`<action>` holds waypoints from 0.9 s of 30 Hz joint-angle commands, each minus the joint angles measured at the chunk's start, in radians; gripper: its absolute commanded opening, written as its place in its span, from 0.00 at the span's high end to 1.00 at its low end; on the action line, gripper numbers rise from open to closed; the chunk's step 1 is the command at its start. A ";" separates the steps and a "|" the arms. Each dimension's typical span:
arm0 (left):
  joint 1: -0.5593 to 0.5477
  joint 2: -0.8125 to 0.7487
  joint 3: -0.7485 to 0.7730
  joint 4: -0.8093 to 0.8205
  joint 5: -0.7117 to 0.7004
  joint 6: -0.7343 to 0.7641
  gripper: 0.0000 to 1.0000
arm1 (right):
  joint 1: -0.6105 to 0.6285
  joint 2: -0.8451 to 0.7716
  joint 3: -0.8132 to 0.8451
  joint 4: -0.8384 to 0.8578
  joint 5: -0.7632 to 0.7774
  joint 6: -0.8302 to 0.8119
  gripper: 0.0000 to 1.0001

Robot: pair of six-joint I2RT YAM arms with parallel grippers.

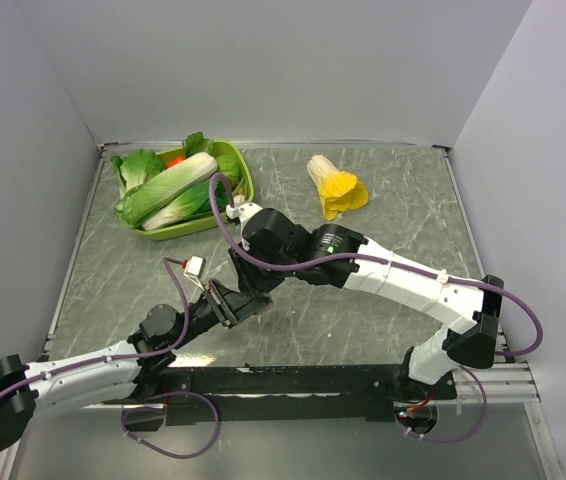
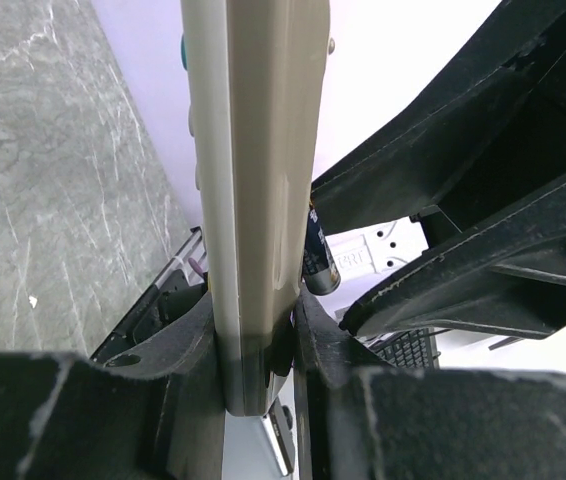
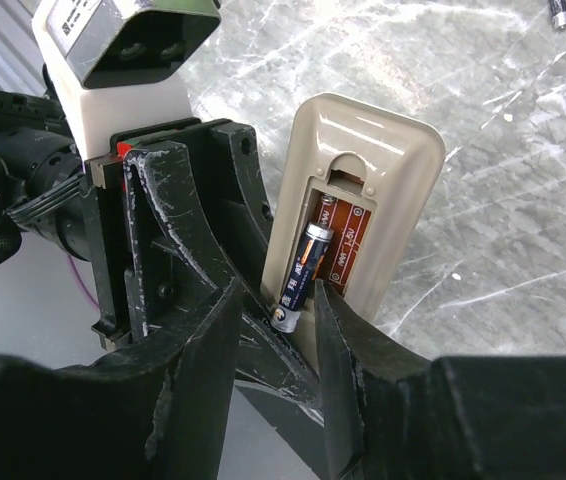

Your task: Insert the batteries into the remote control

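The remote control (image 3: 383, 140) is beige, the battery (image 3: 297, 270) black-and-silver.

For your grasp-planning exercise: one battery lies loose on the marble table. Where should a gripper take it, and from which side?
Take the loose battery around its middle, probably from straight above. It lies flat on the table, a thin cylinder, so the grip should close across its long axis, on the round sides.

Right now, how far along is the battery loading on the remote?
Done: the battery bay is open, and the left gripper clamps the remote control. In hand: the right gripper is at one battery, part-seated in the bay. Left: the second battery lies on the table.
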 commanded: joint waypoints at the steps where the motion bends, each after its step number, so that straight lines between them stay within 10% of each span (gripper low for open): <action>1: 0.000 -0.010 0.017 0.125 0.027 -0.018 0.99 | 0.005 -0.002 0.036 0.016 0.000 -0.012 0.57; 27: -0.002 -0.024 0.015 0.132 0.023 -0.035 0.99 | 0.007 -0.002 0.068 -0.013 0.019 0.000 0.53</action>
